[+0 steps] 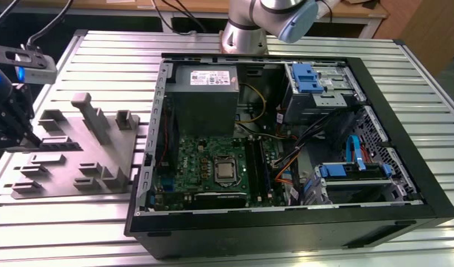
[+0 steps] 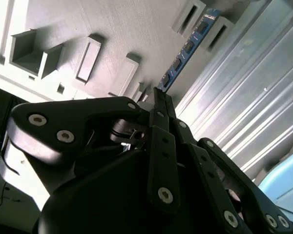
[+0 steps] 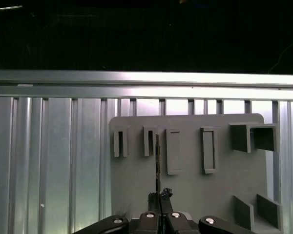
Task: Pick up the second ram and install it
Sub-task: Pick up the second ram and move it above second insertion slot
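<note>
Ribbed silver aluminium table [image 1: 100,55] carries gray moulded plastic fixture plate [image 1: 64,167] and, just beside it, open black metal computer case [image 1: 286,236].

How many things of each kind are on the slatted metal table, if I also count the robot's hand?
second ram: 1
gray fixture plate: 1
open computer case: 1
hand: 1
Total: 4

Silver arm [image 1: 242,33] w/ pale-blue joint cap [image 1: 295,25]; black pincer [image 2: 158,100], silver screws [image 2: 37,119]
</note>
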